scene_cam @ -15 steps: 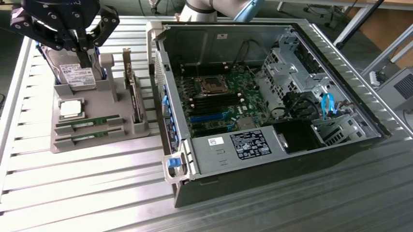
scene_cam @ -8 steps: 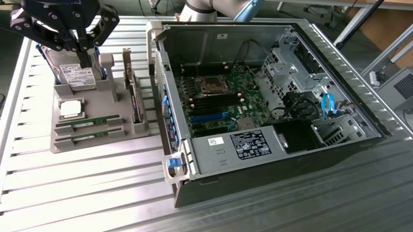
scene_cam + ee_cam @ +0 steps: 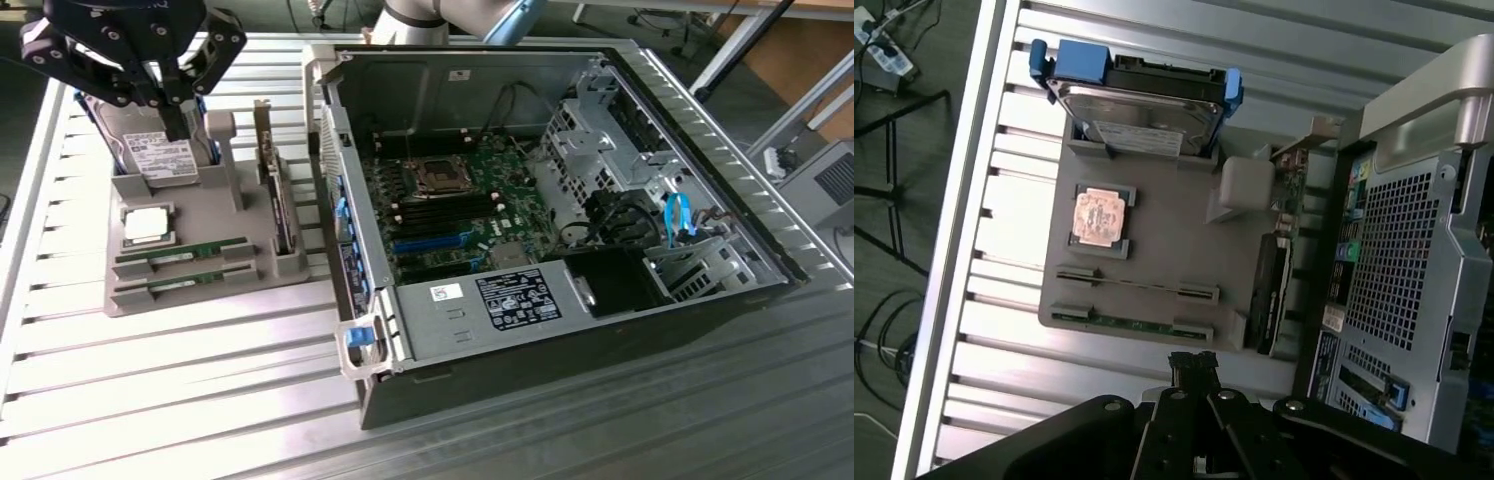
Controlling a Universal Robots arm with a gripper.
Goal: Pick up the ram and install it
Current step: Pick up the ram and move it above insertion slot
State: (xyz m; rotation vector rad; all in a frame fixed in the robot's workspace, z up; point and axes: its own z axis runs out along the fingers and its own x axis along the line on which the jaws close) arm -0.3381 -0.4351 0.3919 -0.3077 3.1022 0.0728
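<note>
Two ram sticks lie side by side in slots of a grey holder (image 3: pixel 200 215): the farther ram (image 3: pixel 182 251) (image 3: pixel 1139 286) and the nearer ram (image 3: pixel 179 281) (image 3: pixel 1129 323). Both are thin green boards. My gripper (image 3: pixel 178 128) (image 3: pixel 1194 362) hangs well above the holder, in front of the hard drive in the exterior view. Its fingers are together and hold nothing. The open computer case (image 3: pixel 574 180) stands at the exterior view's right, with the motherboard (image 3: pixel 454 200) and its dark memory slots (image 3: pixel 447 212) exposed.
The holder also carries a silver processor chip (image 3: pixel 147 223) (image 3: pixel 1099 215), an upright hard drive (image 3: pixel 158 152) (image 3: pixel 1144 100) in blue rails, and an upright expansion card (image 3: pixel 276 200) (image 3: pixel 1269 300). All of it rests on a ribbed metal table (image 3: pixel 160 380). The case's side wall (image 3: pixel 334 170) rises between holder and motherboard.
</note>
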